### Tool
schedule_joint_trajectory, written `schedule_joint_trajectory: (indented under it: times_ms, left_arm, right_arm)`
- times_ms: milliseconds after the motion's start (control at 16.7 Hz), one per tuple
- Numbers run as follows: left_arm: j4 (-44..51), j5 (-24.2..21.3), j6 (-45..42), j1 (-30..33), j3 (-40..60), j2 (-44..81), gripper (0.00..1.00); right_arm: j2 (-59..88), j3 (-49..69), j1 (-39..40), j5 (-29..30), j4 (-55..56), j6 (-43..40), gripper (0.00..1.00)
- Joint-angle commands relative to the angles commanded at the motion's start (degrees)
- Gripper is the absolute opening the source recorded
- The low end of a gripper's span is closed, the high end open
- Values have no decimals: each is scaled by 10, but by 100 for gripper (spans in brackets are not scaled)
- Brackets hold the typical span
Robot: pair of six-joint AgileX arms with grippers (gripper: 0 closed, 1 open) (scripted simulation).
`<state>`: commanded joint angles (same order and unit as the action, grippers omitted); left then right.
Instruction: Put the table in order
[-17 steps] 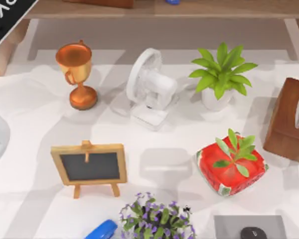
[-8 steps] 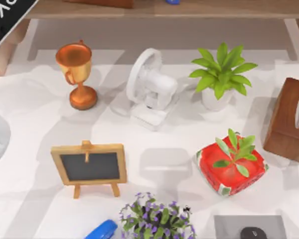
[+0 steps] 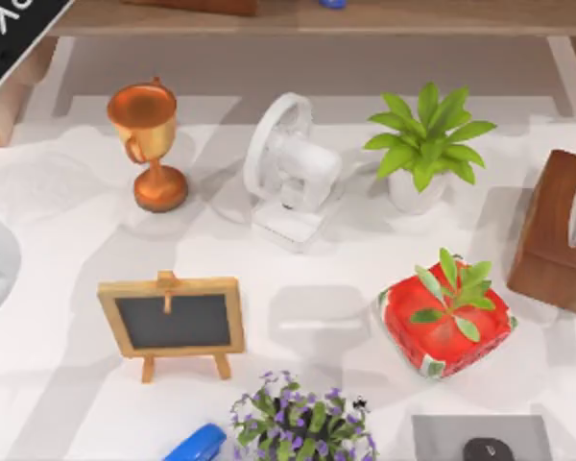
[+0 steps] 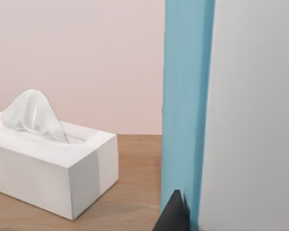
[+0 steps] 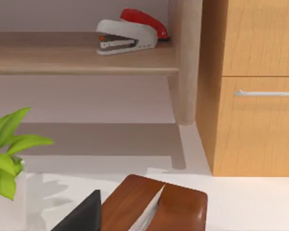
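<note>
The white table [image 3: 69, 223] holds a copper trophy [image 3: 149, 144], a white desk fan [image 3: 288, 173], a leafy plant in a white pot [image 3: 424, 146], a red box with a plant [image 3: 446, 315], a small chalkboard easel [image 3: 173, 319], a purple-flowered plant [image 3: 302, 423] and a brown tissue box [image 3: 557, 230]. In the left wrist view a dark fingertip [image 4: 174, 215] of my left gripper sits beside a blue upright panel [image 4: 188, 106], with a white tissue box [image 4: 48, 159] on wood beyond. In the right wrist view a dark fingertip [image 5: 82, 216] of my right gripper hangs near the brown tissue box [image 5: 154, 204].
A wooden shelf [image 3: 307, 17] runs along the back, carrying a red and grey stapler [image 5: 130, 33]. A wooden cabinet with a drawer handle [image 5: 265, 93] stands at the right. A blue object [image 3: 197, 447] and a grey pad [image 3: 442, 432] with a black mouse [image 3: 488, 448] lie at the front edge.
The things on the table stand as before. Only soft shadows near the left side have shifted a little.
</note>
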<state>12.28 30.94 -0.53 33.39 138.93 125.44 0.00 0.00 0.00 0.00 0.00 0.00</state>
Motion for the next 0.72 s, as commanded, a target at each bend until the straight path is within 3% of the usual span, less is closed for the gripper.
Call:
schedule_joint_trajectory:
  times_ms: [420,720]
  left_arm:
    - [0,0,-1,3,-2,-2,0]
    - [-14,20,-2,21,-83,-68,0]
  right_arm:
    - [0,0,0,0,0,0,100]
    - [0,0,0,0,0,0,100]
